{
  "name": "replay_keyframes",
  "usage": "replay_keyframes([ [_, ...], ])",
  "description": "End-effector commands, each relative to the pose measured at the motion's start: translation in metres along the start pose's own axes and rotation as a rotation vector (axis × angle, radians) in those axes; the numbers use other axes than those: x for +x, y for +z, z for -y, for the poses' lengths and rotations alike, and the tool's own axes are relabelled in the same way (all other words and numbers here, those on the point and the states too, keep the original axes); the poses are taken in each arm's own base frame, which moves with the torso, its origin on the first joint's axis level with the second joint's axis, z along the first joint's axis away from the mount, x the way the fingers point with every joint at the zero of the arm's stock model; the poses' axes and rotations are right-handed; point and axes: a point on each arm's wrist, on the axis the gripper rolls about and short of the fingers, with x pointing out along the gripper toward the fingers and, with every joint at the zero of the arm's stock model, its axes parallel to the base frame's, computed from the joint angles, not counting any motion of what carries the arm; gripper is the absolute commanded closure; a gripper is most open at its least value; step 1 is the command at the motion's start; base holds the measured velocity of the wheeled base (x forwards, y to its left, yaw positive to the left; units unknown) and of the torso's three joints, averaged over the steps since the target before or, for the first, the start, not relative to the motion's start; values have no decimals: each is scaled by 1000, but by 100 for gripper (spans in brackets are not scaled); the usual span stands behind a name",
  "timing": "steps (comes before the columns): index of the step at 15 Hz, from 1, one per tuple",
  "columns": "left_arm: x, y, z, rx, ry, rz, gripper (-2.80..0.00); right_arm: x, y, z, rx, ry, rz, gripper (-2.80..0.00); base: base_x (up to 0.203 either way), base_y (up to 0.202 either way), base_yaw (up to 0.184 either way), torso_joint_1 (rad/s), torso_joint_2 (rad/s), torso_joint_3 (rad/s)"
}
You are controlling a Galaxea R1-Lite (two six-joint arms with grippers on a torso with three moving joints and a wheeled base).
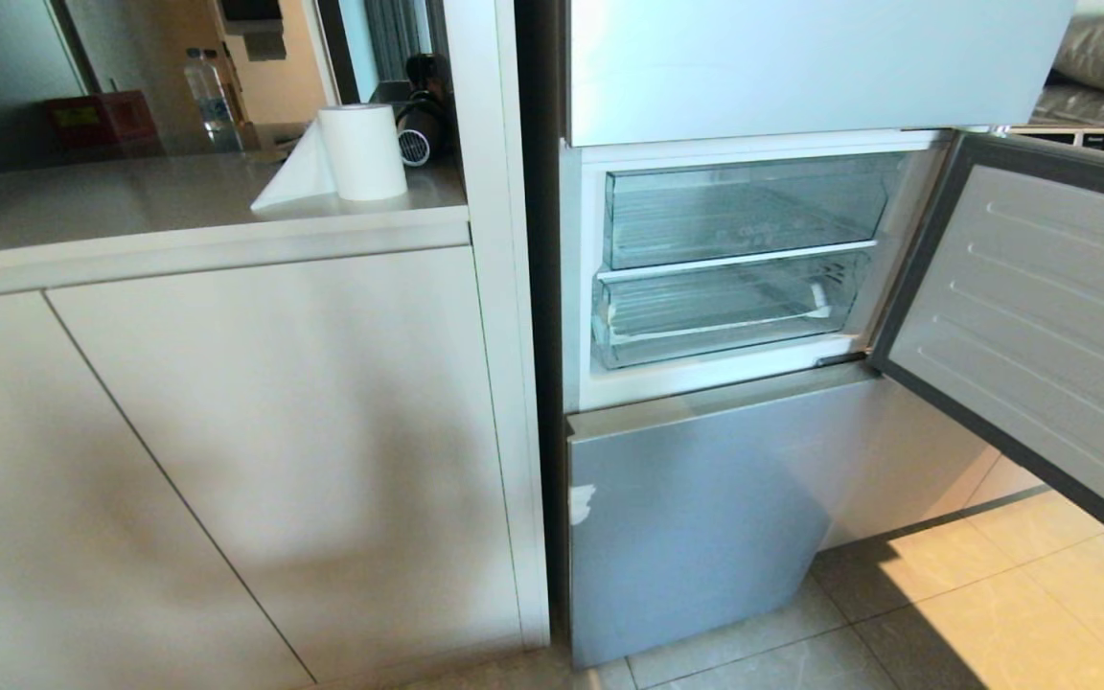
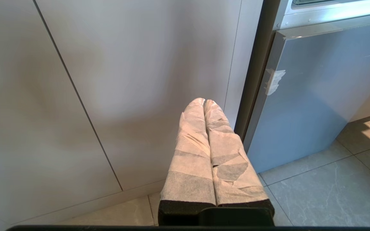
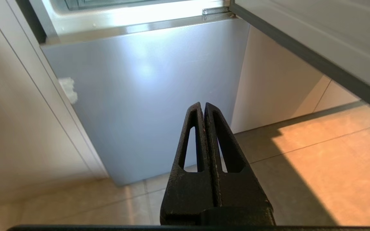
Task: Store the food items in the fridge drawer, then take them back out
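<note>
Fridge door [image 1: 1041, 316] swung wide to the right, both pincers low and pressed tight together, gripping nothing.

Inside the open compartment sit two clear bins, one above the other: the upper bin [image 1: 744, 216] with faint lettering on its front, and beneath it the drawer [image 1: 724, 316], pushed in, its ribbed floor showing through the plastic. No red fruit shows in any view. The left pincer [image 2: 204, 102], fingers wrapped in white cloth and touching along their length, points at the pale cabinet [image 2: 124, 80] just beside the fridge's silver lower door [image 2: 316, 89]. The right pincer [image 3: 203, 105], bare black, tips meeting, faces that same lower door, above the tiled floor [image 3: 316, 154]. On the desk [image 1: 130, 206] to the left stands a paper roll [image 1: 360, 151].
</note>
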Motion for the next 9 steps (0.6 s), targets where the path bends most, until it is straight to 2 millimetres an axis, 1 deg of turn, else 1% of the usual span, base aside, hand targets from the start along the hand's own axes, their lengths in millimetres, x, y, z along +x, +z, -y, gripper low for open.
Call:
replay_keyframes([
  [1,0,0,0,0,0,0,0,0,0,0,5,-3,-1,0,0,0,0,0,0,0],
  [3,0,0,0,0,0,-1,0,1,1,0,3,-7,-9,0,0,0,0,0,0,0],
  [7,0,0,0,0,0,0,0,10,3,0,-4,-15,-128,0,0,0,0,0,0,0],
  [8,0,0,0,0,0,1,0,12,5,-1,-3,-15,-145,0,0,0,0,0,0,0],
  [9,0,0,0,0,0,0,0,13,16,-1,7,-16,-138,0,0,0,0,0,0,0],
])
